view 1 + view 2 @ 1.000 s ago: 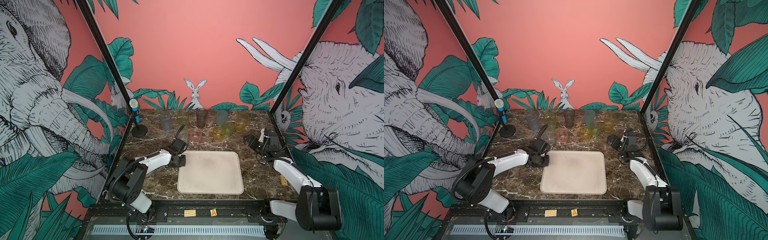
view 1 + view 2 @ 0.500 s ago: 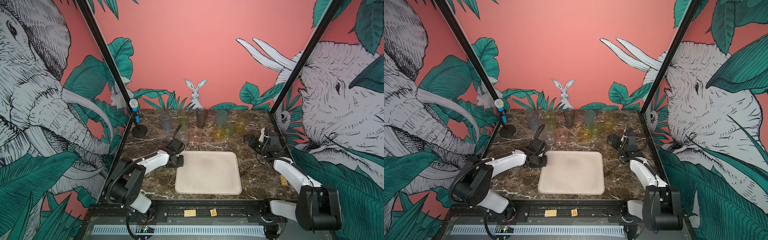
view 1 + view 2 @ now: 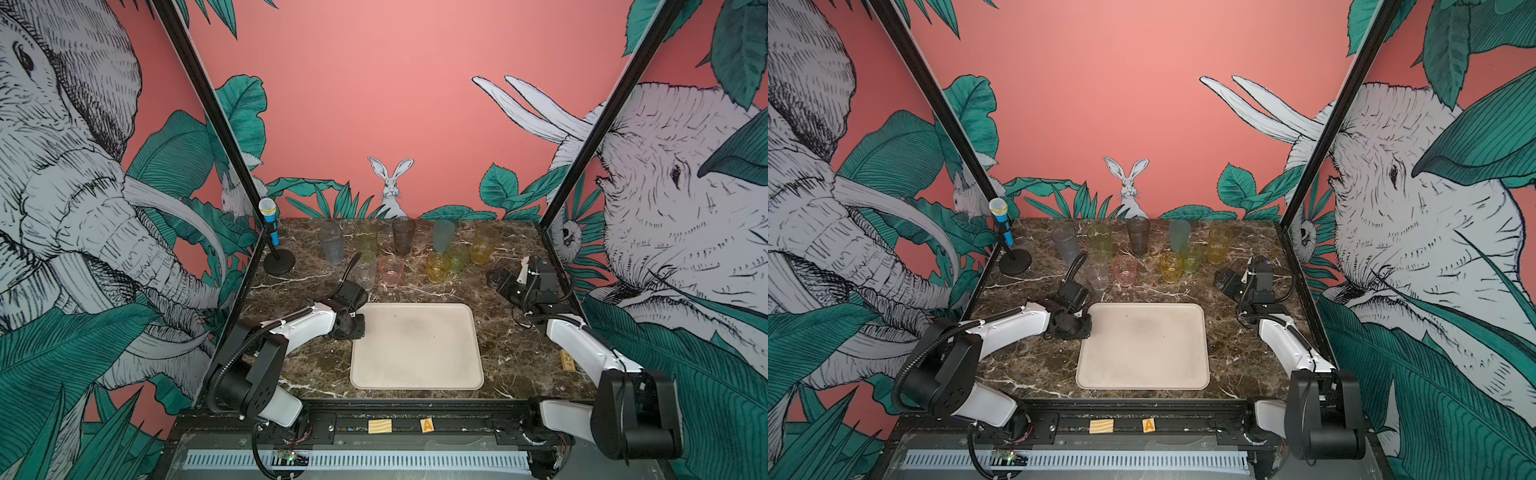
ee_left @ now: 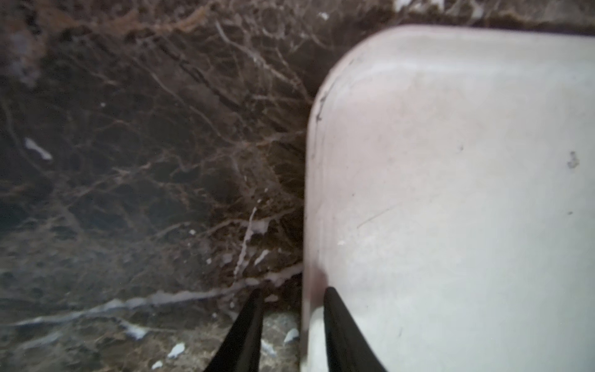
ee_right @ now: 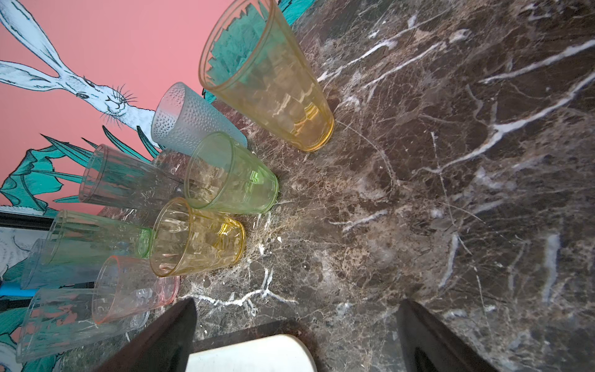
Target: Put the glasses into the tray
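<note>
The cream tray [image 3: 415, 349] [image 3: 1142, 345] lies flat on the marble with nothing in it. My left gripper [image 3: 358, 328] [image 4: 293, 290] is open at its far-left corner. One finger is over the tray [image 4: 450, 193], one is over the marble, and the rim runs loose between them. Several glasses stand at the back, among them a smoky dark one [image 3: 403, 235], a pink one [image 3: 391, 271], a short yellow one [image 5: 196, 238] and a tall amber one [image 5: 273, 83]. My right gripper [image 3: 496, 280] [image 5: 297, 302] hovers wide open and holds nothing, to the right of the glasses.
A toy microphone on a black stand [image 3: 272, 232] stands at the back left. A small wooden block [image 3: 567, 359] lies by the right wall. Two wooden tiles [image 3: 379, 427] sit on the front rail. Black frame posts bound both sides.
The tray slid a little to the left with my left gripper shut on its rim. The left jaws have now parted off the rim. The right arm has not moved.
</note>
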You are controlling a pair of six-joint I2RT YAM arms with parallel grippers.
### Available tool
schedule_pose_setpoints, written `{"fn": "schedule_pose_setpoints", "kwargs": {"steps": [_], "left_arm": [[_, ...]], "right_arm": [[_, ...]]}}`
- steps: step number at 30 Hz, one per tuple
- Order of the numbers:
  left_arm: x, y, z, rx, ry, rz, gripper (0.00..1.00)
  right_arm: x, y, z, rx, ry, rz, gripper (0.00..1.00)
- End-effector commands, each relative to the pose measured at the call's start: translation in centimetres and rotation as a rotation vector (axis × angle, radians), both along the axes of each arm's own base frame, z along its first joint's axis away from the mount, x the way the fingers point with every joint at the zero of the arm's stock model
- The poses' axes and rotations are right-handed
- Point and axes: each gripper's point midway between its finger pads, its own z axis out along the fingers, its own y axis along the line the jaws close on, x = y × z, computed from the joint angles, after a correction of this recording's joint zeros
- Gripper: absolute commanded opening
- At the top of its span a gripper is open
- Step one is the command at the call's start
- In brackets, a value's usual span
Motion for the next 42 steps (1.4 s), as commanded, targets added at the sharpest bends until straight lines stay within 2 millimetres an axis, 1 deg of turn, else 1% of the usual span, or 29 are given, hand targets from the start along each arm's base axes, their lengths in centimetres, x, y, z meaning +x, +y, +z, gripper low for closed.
{"fn": "schedule_pose_setpoints", "kwargs": {"steps": [1,5,7,9,11,16,20,22,24,26,28,31,35,38,42], "left_arm": [[0.5,0.7,2.8,0.024,-0.046,0.009,0.45],[1.1,1.4,5.4,0.050,-0.108,0.016,0.52],[1.5,1.7,7.0,0.058,-0.146,0.022,0.57],[1.9,2.0,8.5,0.067,-0.185,0.028,0.61],[2.5,2.3,10.2,0.076,-0.225,0.035,0.64],[4.2,3.9,14.2,0.098,-0.309,0.098,0.75],[6.1,4.9,16.7,0.053,-0.382,0.171,0.85],[7.3,4.9,17.9,0.001,-0.427,0.203,0.89],[8.4,5.1,19.2,-0.026,-0.472,0.235,0.92],[9.5,5.6,20.4,-0.017,-0.512,0.261,0.99],[10.7,5.9,21.5,-0.010,-0.552,0.263,0.99],[12.8,6.3,22.5,-0.016,-0.586,0.253,0.99],[15.8,7.5,23.2,-0.047,-0.567,0.305,0.99],[17.5,8.6,23.3,-0.055,-0.542,0.369,0.99],[19.6,9.8,23.0,-0.054,-0.524,0.439,0.99]], "right_arm": [[0.2,0.2,0.4,0.023,-0.031,0.004,0.99],[0.5,1.9,1.2,0.060,-0.077,0.061,0.99],[0.6,2.9,1.5,0.055,-0.088,0.097,0.99],[0.6,3.9,1.6,0.038,-0.097,0.125,0.99],[0.7,5.1,1.6,0.031,-0.115,0.158,0.99],[0.6,9.2,1.4,0.029,-0.158,0.276,0.98],[0.2,12.2,1.4,-0.002,-0.206,0.362,0.97],[0.0,13.5,1.3,-0.028,-0.228,0.403,0.97],[0.0,14.5,1.2,-0.048,-0.240,0.432,0.97],[-0.1,15.1,0.8,-0.061,-0.240,0.454,0.97],[-0.1,15.8,0.8,-0.066,-0.248,0.474,0.97],[-0.3,16.6,1.0,-0.077,-0.268,0.502,0.97],[-0.5,18.0,1.4,-0.054,-0.298,0.560,0.99],[-0.7,19.0,1.8,-0.018,-0.321,0.600,0.99],[-1.0,19.8,1.9,-0.010,-0.338,0.638,0.99]]}}
